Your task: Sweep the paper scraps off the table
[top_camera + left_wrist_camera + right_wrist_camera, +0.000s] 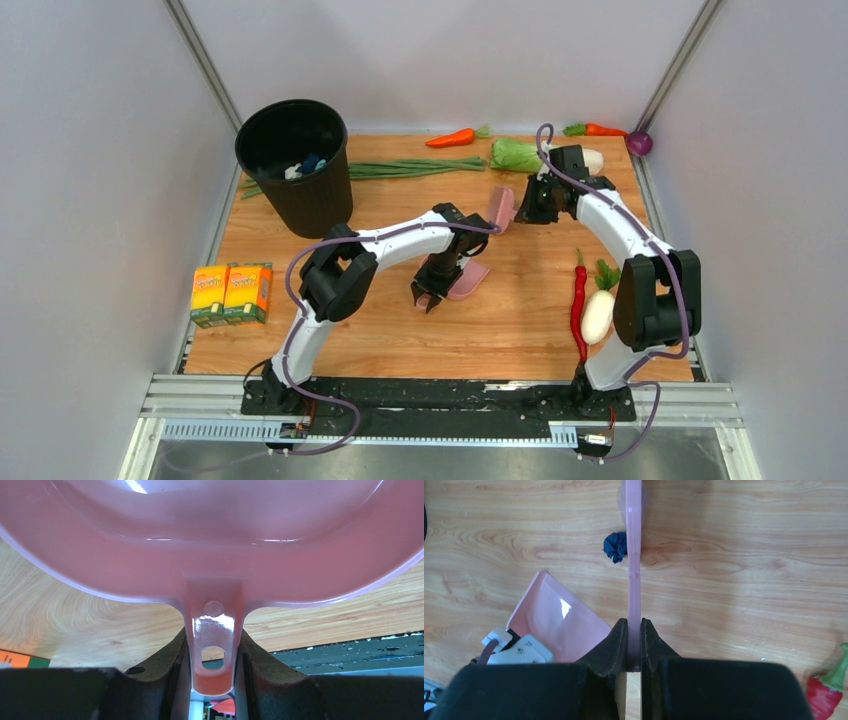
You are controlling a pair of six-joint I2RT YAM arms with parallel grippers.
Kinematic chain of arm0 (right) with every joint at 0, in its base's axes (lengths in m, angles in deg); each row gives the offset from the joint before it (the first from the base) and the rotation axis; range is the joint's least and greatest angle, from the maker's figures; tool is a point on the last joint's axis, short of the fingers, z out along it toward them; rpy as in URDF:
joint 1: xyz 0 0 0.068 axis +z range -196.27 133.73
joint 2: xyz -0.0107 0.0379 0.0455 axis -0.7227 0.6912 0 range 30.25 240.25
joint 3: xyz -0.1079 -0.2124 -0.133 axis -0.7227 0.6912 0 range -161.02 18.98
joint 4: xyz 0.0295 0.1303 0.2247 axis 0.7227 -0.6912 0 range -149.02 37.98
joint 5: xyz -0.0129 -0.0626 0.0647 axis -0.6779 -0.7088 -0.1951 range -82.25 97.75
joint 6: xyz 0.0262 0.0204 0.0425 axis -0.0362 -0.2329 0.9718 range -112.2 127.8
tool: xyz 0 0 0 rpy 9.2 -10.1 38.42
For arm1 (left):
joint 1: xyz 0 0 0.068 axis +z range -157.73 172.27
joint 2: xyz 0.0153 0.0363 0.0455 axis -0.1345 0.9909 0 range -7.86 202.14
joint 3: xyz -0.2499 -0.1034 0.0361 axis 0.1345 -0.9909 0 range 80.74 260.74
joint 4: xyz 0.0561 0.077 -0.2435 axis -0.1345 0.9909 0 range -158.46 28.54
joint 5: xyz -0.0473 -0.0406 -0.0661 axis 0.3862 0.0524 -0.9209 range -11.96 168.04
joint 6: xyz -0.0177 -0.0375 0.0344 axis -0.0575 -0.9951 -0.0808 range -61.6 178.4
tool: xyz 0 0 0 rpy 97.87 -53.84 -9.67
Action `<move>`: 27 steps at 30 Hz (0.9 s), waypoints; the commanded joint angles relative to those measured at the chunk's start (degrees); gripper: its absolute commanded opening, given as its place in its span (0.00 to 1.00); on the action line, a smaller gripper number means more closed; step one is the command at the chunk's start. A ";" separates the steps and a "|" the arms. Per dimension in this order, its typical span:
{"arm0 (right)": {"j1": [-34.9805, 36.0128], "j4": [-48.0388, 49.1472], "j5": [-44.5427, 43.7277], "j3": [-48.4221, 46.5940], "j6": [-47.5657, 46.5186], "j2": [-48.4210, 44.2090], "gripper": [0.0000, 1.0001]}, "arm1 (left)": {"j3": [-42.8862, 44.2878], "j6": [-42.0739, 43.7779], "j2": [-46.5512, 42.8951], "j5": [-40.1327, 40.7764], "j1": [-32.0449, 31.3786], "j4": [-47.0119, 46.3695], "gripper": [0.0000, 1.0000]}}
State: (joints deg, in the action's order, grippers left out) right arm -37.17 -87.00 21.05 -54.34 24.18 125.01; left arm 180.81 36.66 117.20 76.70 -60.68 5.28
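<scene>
Rail (430,395): nearest from overhead, this side of the dustpan (470,280), which sits out on the table (400,340).
Bin (295,165): back-left of the dustpan, blue and white bits inside.
Left gripper (214,640): over to its wrist view, part-closed, pinching the dustpan's handle.
Right gripper (634,630): squeezed tight on the brush (633,540) handle.
Paper scrap (615,546): one navy wad on the table, clear of the brush head, near the dustpan.
</scene>
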 commanded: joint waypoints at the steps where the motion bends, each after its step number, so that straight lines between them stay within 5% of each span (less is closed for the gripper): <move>1: 2.23 -0.26 4.45 3.62 -2.14 -1.51 0.00 | 0.65 1.52 0.54 0.99 -0.40 0.00 0.00; 10: 11.28 0.70 3.40 6.78 -4.95 -3.62 0.00 | -2.42 2.22 0.37 4.85 -0.49 -1.23 0.00; 27: 12.17 -4.83 2.79 9.43 -2.32 -15.47 0.00 | -10.68 2.05 -5.08 7.59 0.74 -2.81 0.00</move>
State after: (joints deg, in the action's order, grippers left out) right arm -24.97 -89.25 24.65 -43.65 20.36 113.93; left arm 173.19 38.01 115.91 83.03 -60.77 1.87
